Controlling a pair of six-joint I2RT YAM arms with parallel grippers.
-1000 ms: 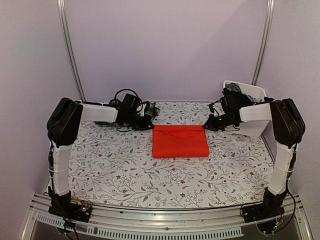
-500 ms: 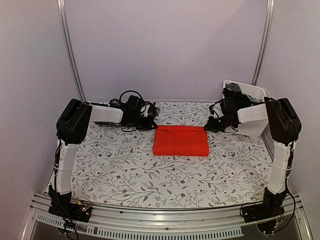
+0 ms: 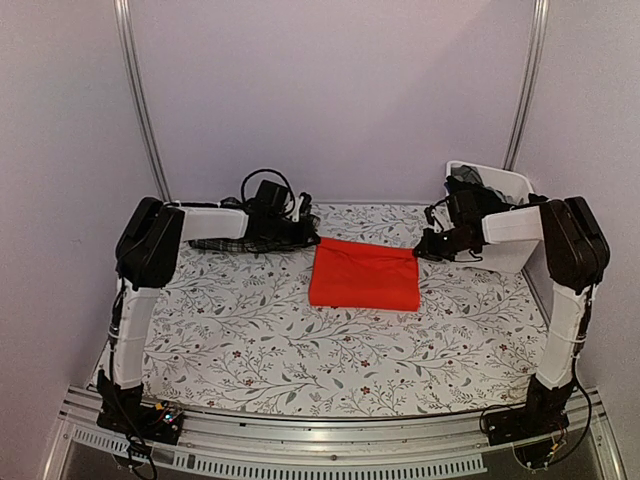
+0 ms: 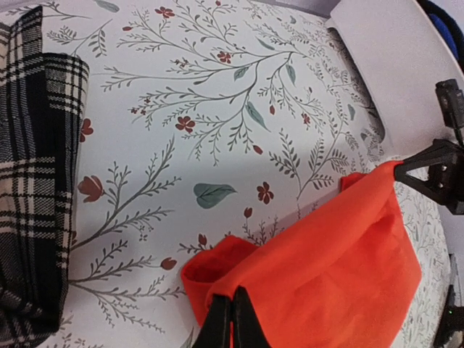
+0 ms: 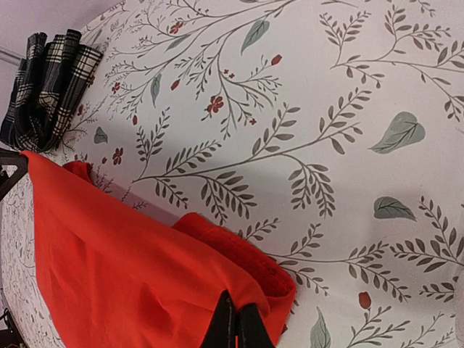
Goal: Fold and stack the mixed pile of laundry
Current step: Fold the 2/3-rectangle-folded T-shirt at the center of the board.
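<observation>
Both pairs pinched shut on cloth: the left fingers [image 4: 217, 330] hold the far left corner of the folded orange-red garment [image 3: 363, 274], and the right fingers [image 5: 223, 326] hold its far right corner, toward the far middle of the counter [image 3: 250, 330]. It looks light, soft and floppy, so matched corner grips should keep it from sagging. The plaid garment [image 4: 29, 181] lies folded just left.

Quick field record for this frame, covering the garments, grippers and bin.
orange garment: folded rectangle, mid tablecloth
left gripper: shut on its far left corner
right gripper: shut on its far right corner
plaid garment: far left, apart from the orange one
bin: far right, dark clothes inside
</observation>
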